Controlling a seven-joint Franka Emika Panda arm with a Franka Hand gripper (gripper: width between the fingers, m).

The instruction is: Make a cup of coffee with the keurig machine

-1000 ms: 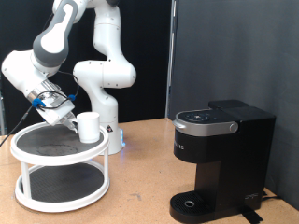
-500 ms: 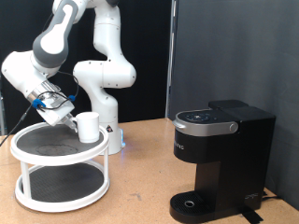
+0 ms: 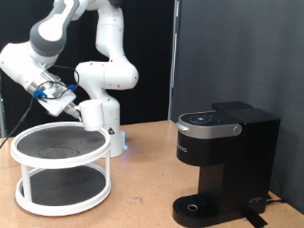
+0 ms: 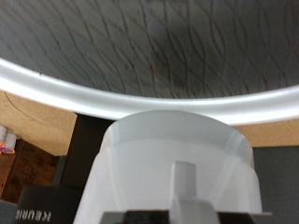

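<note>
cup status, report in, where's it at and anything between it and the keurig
Gripper shut on cup, held above the white stand's rim. Keurig machine at exterior view's right, lid closed. Nothing seen between them.

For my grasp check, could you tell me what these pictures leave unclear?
- Jaws' contact with the cup: exterior view, too small; wrist view, the jaws are cut off at the bottom edge.
- Cup's handle: shows clearly only in the wrist view.
- Gripper fingers: blurred together.
</note>
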